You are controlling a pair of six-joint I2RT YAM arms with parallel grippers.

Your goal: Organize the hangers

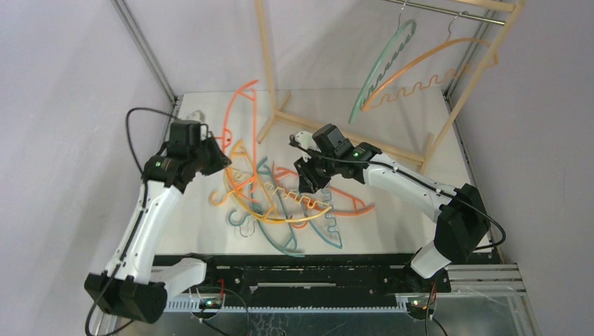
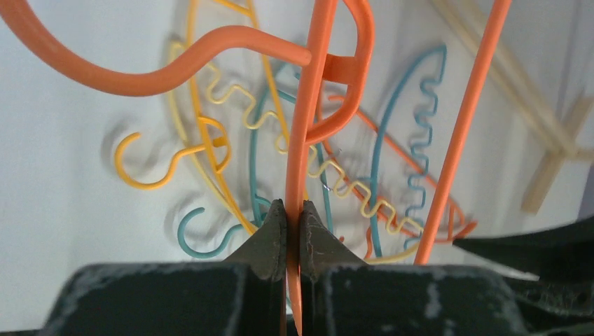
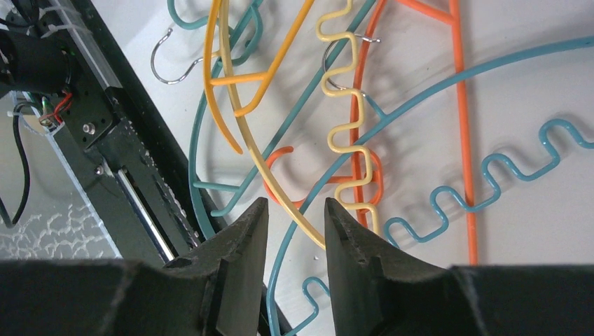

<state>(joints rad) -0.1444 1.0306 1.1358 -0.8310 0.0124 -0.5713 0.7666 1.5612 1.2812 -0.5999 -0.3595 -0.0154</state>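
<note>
My left gripper [image 1: 218, 158] is shut on an orange hanger [image 1: 228, 112] and holds it upright above the table's left side. In the left wrist view its jaws [image 2: 294, 207] pinch the hanger's thin bar [image 2: 307, 126]. A tangled pile of orange, yellow and teal hangers [image 1: 287, 203] lies flat on the white table. My right gripper [image 1: 308, 176] is open and empty just above the pile; in the right wrist view [image 3: 295, 204] a yellow hanger arm [image 3: 294, 214] and a teal arm [image 3: 284, 237] lie below its gap. A teal hanger [image 1: 382, 70] and an orange hanger [image 1: 427, 59] hang on the rack.
The pale wooden rack frame [image 1: 268, 56] with its metal rod [image 1: 448, 10] stands at the back right. A black rail [image 1: 315, 269] runs along the table's near edge, close to the pile; it also shows in the right wrist view [image 3: 119, 161]. Grey walls enclose both sides.
</note>
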